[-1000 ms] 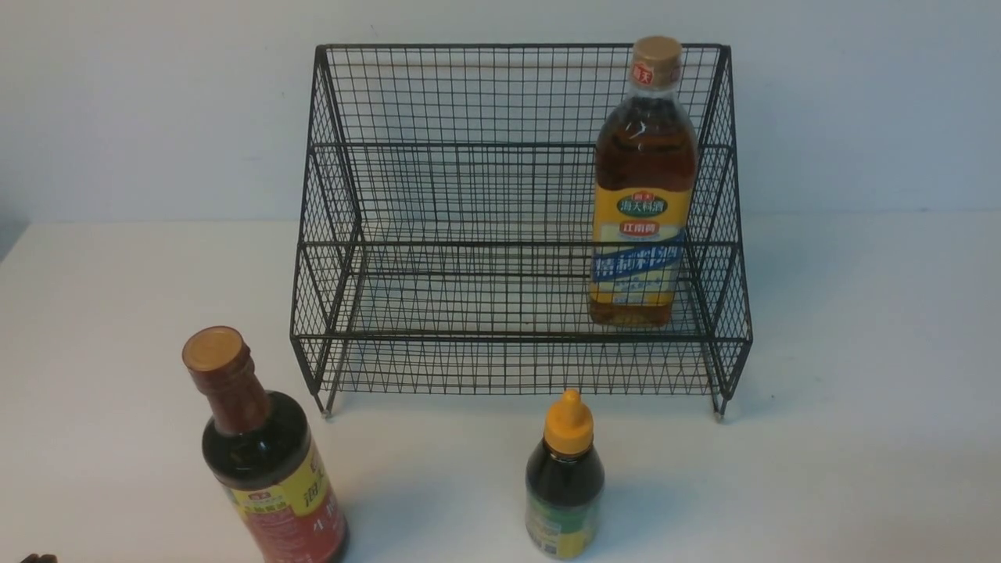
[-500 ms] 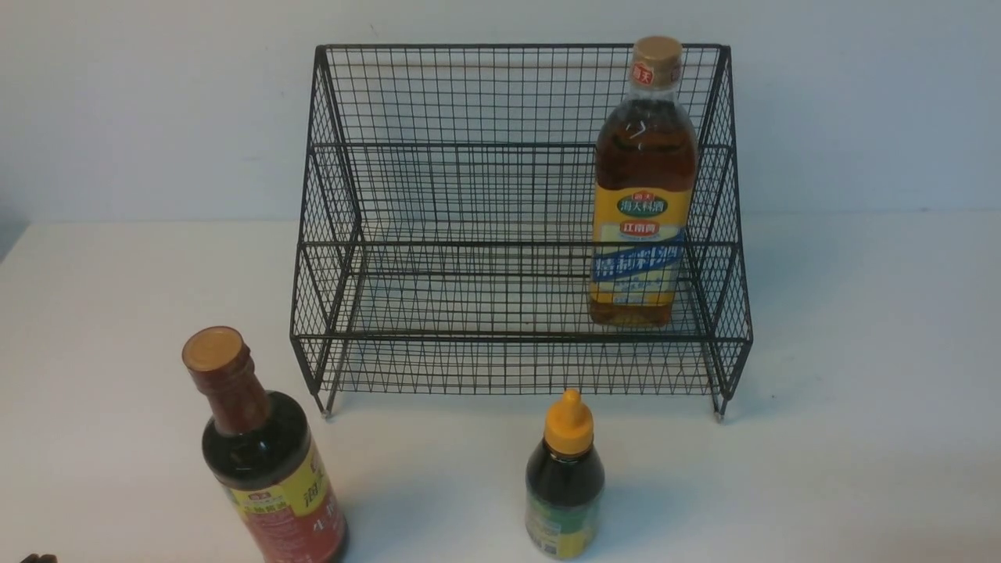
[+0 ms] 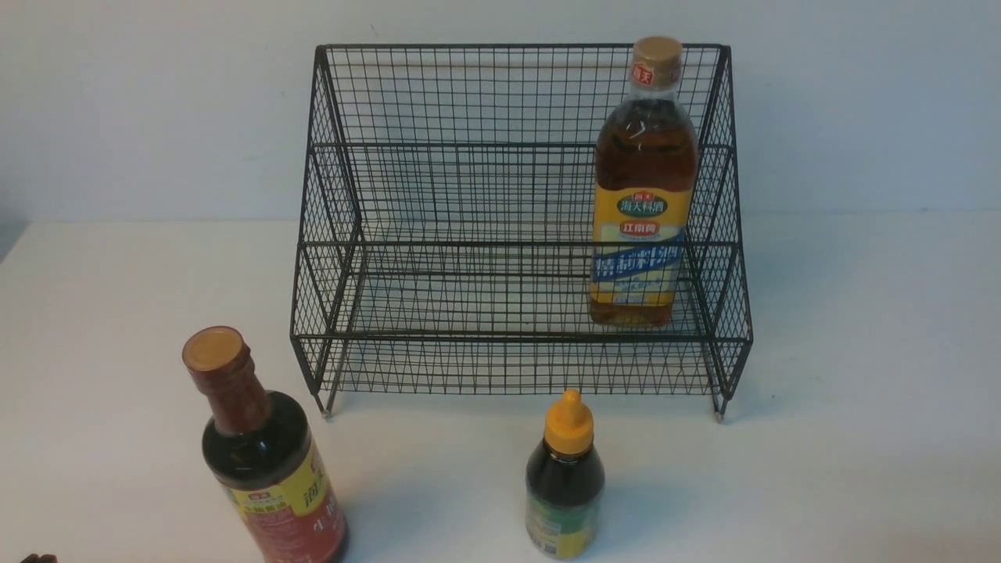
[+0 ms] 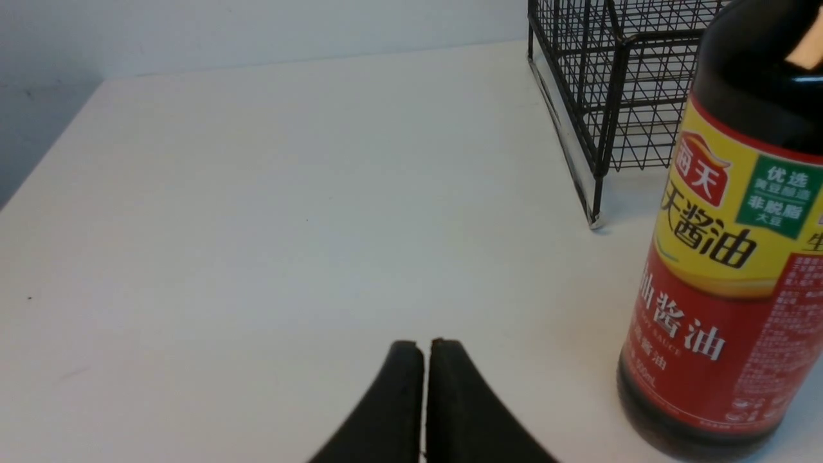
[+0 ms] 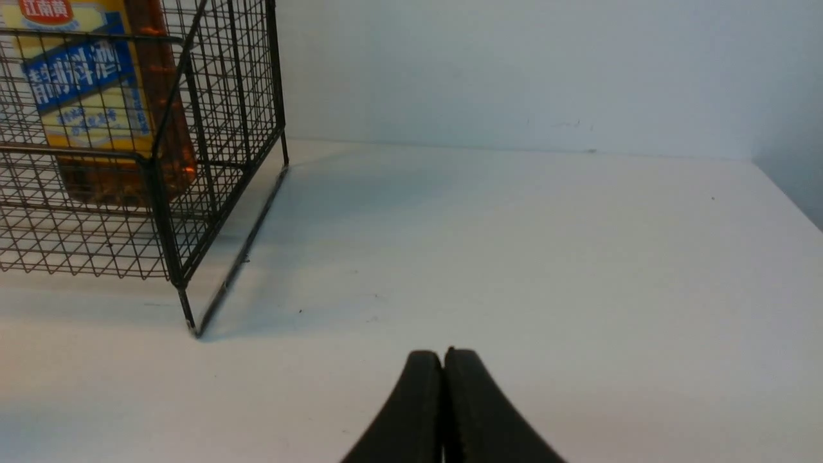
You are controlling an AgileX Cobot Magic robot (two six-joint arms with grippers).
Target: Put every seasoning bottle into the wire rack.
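Rack point(image 3: 469, 234) sits toward the far side of the white table point(image 3: 860, 391), right up near the wall — black wire mesh, two stepped tiers. One bottle is already in it: the big amber bottle point(image 3: 643, 188) with the tan cap stands upright at the right end of the lower tier. The other two stand on the table, near side of the rack. The dark bottle with the red-yellow label point(image 3: 266, 461) is off to the near left, and the small dark bottle with the yellow nozzle cap point(image 3: 565, 481) is near the middle, just in front of the rack (both upright, touching nothing). Left gripper point(image 4: 424, 347) has its fingers pressed together, holding nothing, low over bare table beside the red-label bottle. Right gripper point(image 5: 443, 357) — same deal, closed and empty, out past the rack's right end.
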